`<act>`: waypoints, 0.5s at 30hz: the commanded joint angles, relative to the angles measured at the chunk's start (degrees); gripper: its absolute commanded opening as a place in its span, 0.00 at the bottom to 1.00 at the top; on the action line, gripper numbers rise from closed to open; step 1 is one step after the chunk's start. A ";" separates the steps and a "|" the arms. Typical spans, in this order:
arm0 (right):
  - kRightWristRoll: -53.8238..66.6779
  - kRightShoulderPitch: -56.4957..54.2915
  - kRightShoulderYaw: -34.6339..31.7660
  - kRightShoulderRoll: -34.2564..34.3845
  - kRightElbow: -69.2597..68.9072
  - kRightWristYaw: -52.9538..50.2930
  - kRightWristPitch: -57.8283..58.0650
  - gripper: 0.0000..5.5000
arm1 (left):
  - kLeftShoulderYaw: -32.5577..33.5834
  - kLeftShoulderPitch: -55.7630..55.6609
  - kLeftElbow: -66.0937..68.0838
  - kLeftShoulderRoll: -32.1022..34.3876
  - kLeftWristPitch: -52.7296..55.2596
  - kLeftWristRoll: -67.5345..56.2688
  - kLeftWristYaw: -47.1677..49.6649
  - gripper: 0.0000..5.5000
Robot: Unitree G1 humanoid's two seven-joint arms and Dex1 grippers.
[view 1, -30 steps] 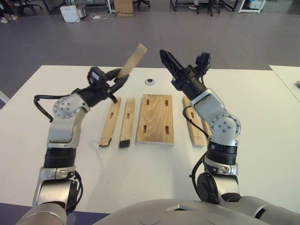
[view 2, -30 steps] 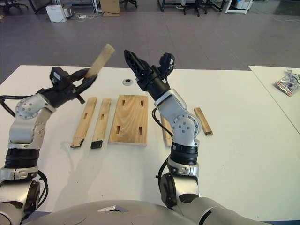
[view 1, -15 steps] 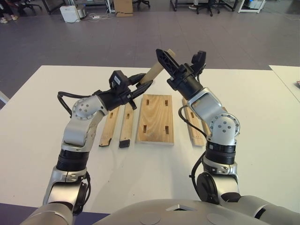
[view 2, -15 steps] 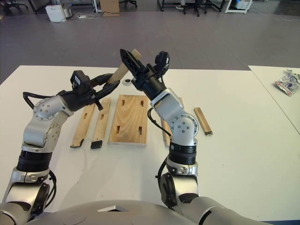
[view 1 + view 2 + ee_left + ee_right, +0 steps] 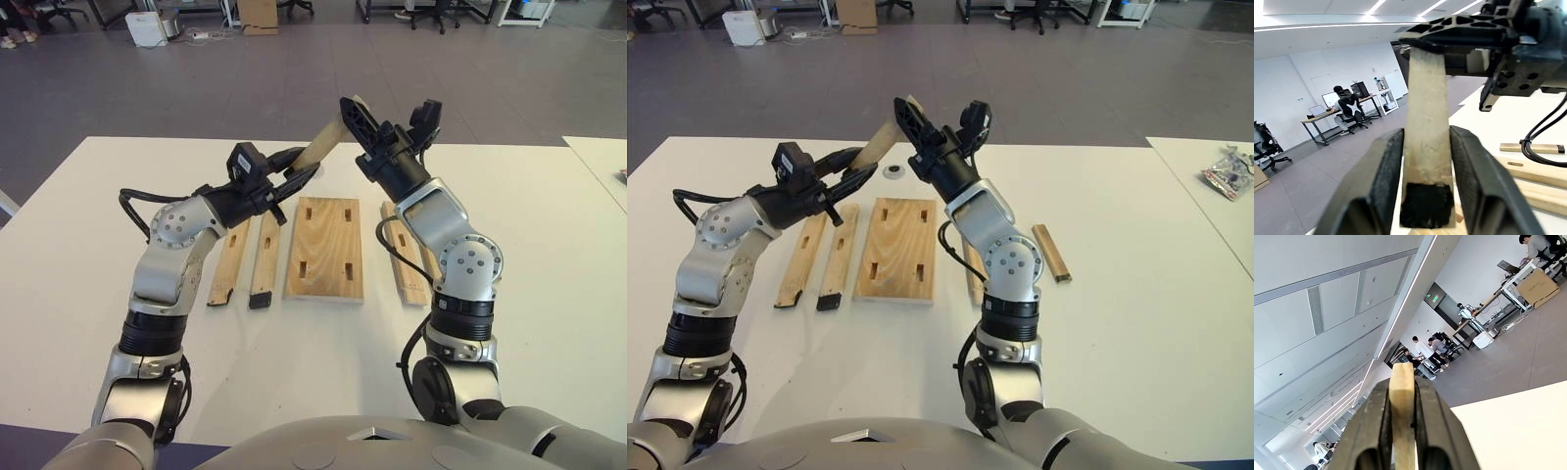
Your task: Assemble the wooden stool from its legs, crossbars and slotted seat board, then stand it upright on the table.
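Both pincers grasp one wooden crossbar (image 5: 329,143), held in the air and slanting up toward the far right, over the far end of the slotted seat board (image 5: 324,247). The left pincer (image 5: 302,172) is clenched on its lower, black-capped end, and the right pincer (image 5: 355,111) is clenched on its upper end. The board lies flat on the tabletop (image 5: 549,245), with two slotted pieces (image 5: 230,257) just left of it and more wooden pieces (image 5: 407,262) to its right.
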 commanded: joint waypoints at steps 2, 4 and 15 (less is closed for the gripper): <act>-15.97 -1.73 -1.12 -6.82 4.02 -3.41 -8.76 0.08 | 6.03 2.70 4.91 0.42 -0.18 2.36 7.01 0.42; -25.24 1.08 -0.41 -11.32 4.06 -3.83 -13.13 0.08 | 7.97 6.03 4.36 0.62 -0.46 2.83 9.03 0.42; -43.47 23.18 9.65 -12.71 -6.83 -7.73 -8.55 0.08 | 10.53 19.46 -7.36 -7.78 -1.47 4.95 24.27 0.42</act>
